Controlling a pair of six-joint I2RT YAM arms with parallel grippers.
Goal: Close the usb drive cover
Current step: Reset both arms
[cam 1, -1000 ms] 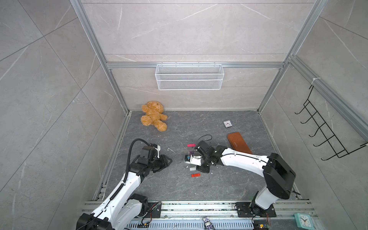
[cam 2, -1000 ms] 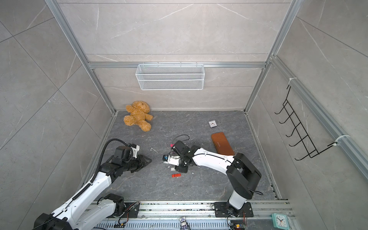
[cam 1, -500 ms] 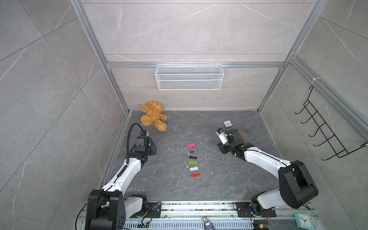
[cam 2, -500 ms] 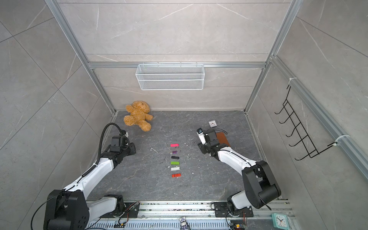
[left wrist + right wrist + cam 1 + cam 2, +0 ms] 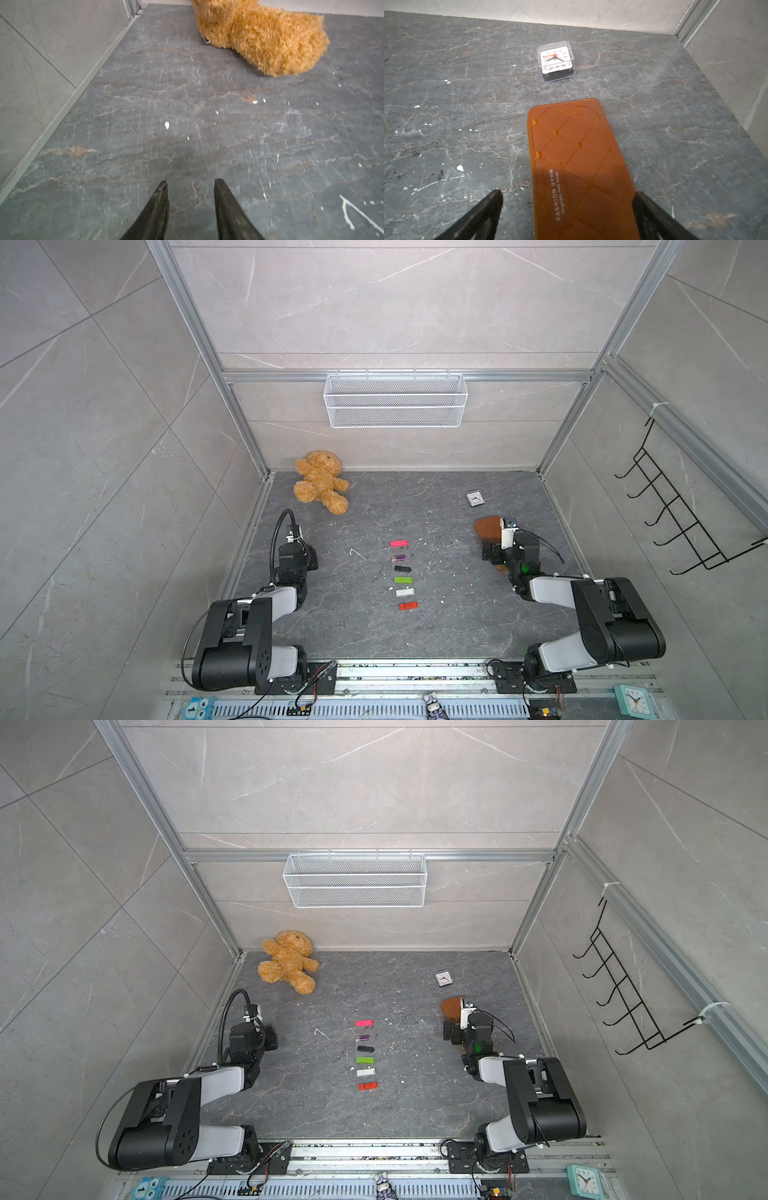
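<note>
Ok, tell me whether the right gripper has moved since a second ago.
Yes. The right gripper has left the row of USB drives and swung toward the right wall, now over the brown wallet.

Both arms folded; left end effector (image 5: 190, 182) narrowly parted, right end effector (image 5: 566, 193) spread wide.

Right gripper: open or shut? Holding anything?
Open, holding nothing. In the right wrist view the right gripper has its fingers wide apart above the orange wallet, which lies flat on the floor, ungripped.
</note>
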